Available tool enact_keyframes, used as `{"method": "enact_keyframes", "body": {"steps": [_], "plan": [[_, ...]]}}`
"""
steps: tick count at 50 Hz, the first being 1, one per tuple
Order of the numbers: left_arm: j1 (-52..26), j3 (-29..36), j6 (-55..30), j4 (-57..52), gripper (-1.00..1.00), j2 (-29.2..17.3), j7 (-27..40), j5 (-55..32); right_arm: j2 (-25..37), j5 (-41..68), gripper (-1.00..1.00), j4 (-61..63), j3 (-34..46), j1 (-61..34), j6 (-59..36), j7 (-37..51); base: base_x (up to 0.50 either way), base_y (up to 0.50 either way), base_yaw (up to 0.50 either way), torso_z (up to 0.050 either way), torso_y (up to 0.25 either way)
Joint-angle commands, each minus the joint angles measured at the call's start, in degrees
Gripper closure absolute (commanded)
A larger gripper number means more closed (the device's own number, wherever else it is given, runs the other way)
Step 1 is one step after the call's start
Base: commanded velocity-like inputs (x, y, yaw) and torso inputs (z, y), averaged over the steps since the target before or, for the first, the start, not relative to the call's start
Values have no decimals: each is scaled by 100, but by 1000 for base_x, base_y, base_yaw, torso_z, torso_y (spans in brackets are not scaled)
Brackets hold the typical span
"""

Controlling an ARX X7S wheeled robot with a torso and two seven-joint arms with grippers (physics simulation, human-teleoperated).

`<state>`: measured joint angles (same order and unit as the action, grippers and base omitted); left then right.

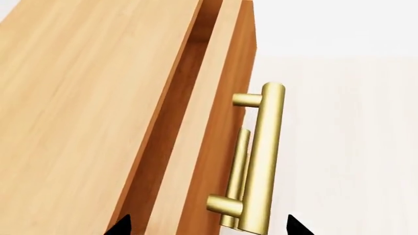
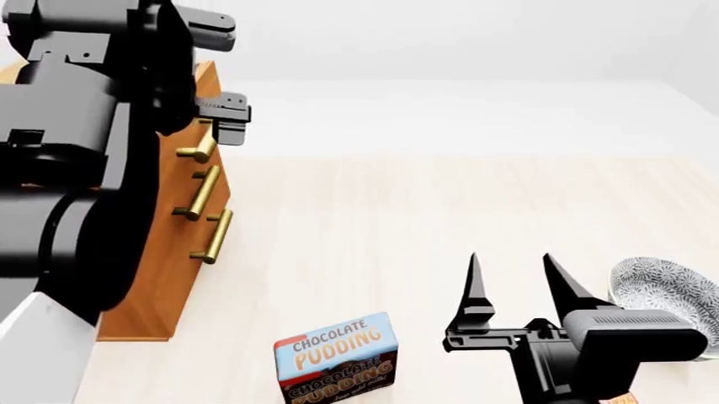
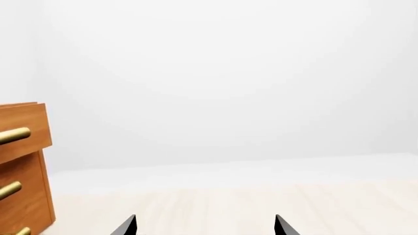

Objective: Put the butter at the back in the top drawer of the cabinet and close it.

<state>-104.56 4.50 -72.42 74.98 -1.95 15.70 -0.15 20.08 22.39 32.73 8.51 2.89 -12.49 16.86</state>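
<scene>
Top drawer (image 1: 219, 122) ajar, brass handle (image 1: 265, 156) lengthwise between open left pincer (image 1: 207, 226) tips.

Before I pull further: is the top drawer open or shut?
Open a little. In the left wrist view the top drawer front stands off the cabinet, a dark gap between them.

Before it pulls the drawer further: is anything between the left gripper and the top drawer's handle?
Nothing visible. The left gripper is open, and the brass handle of the top drawer lies straight ahead between its fingertips, with nothing in front of it. The drawer stands slightly out from the cabinet.
</scene>
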Motion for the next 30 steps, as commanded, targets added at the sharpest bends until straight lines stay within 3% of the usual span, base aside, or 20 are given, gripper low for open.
{"method": "enact_keyframes", "body": {"steps": [1,30], "plan": [[134,9,86,0,-100,-27,24,7,0,1,-100,-63,35,-16,36,-3,0,0,0,0,0],[422,-6,201,0,-100,-66,-152,0,31,14,-100,-73,94,-15,62,42,0,0,0,0,0]]}}
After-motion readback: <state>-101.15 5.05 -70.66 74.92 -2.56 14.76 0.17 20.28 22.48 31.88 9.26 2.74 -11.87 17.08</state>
